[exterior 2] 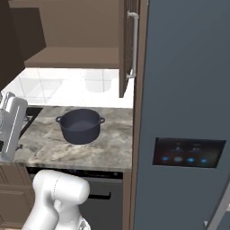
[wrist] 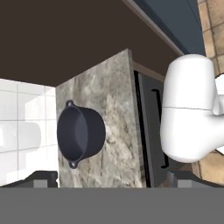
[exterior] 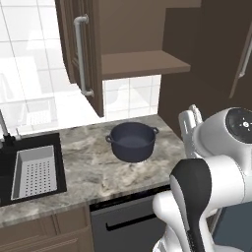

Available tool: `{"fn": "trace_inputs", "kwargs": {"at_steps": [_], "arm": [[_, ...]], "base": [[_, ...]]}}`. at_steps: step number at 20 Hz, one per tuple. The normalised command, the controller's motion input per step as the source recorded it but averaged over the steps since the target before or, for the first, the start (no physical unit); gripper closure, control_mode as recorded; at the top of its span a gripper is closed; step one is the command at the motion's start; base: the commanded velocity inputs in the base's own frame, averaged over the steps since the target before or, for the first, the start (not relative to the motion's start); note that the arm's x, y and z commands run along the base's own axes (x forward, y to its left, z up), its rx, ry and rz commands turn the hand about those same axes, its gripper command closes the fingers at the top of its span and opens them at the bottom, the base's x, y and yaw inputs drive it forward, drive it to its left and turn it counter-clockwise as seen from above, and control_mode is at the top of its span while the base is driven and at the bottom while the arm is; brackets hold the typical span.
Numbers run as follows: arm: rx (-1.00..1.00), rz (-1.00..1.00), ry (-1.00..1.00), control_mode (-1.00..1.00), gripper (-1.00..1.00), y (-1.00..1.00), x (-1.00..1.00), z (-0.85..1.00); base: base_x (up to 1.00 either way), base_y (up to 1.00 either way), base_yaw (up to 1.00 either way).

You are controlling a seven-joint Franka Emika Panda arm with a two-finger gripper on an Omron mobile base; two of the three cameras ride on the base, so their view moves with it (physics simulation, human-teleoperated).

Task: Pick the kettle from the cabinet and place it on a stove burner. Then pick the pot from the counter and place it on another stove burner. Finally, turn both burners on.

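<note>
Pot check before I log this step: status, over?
Tool open, holding nothing. Pot upright on counter, untouched. Cabinet door open, shelf bare. Nothing around the pot.

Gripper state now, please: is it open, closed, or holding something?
Gripper: open; the two fingertips stand wide apart at the bottom of the hand view with nothing between them. The pot sits on the counter, not held.

Both base views look down, from opposite sides, at the pot on the counter.
</note>
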Motion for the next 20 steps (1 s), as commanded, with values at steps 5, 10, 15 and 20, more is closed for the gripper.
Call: {"fn": "trace_inputs", "kwargs": {"at_steps": [5, 10, 15, 20], "arm": [[0.00, 0.00, 0.00, 1.00, -1.00, 0.00, 0.00, 0.00], [0.00, 0.00, 0.00, 1.00, -1.00, 0.00, 0.00, 0.00], [0.00, 0.00, 0.00, 1.00, -1.00, 0.00, 0.00, 0.00], [0.00, 0.00, 0.00, -1.00, -1.00, -0.01, 0.05, 0.00]], "base": [[0.19, -0.28, 0.00], [0.24, -0.31, 0.00], [0.28, -0.28, 0.00], [0.14, -0.10, 0.00]]}}
